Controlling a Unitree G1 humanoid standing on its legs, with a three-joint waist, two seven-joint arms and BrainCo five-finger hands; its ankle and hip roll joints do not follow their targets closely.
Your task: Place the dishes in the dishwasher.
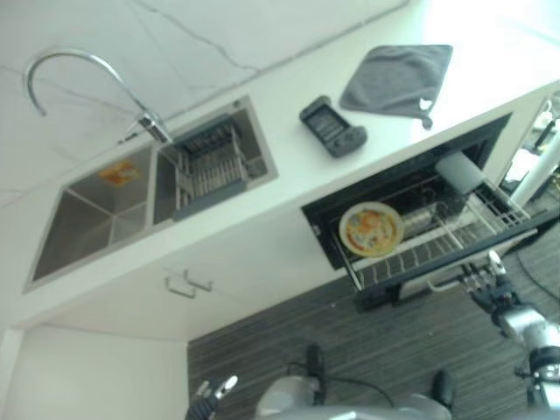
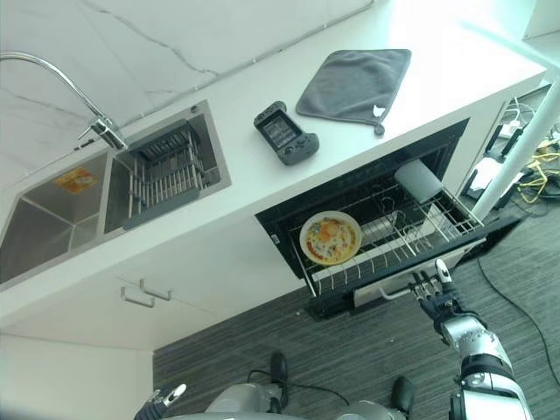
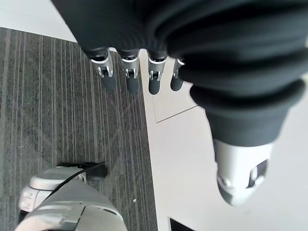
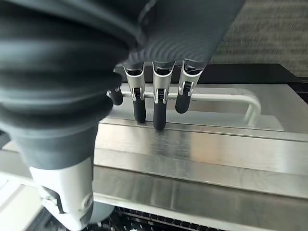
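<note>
The loading looks done: one plate point(image 2: 331, 238) and one pale cup point(image 2: 418, 181) sit in the pulled-out dishwasher drawer point(image 2: 398, 245). The right hand point(image 2: 435, 290), fingers straight and holding nothing, rests against the drawer front point(image 4: 202, 139) (closing seemingly calls for a steady inward push). The left hand point(image 3: 130, 72) hangs relaxed, well below the drawer.

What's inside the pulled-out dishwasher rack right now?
The dishwasher rack holds a yellow patterned plate lying face up and a grey cup at the back. Anything deeper inside is in shadow.
</note>
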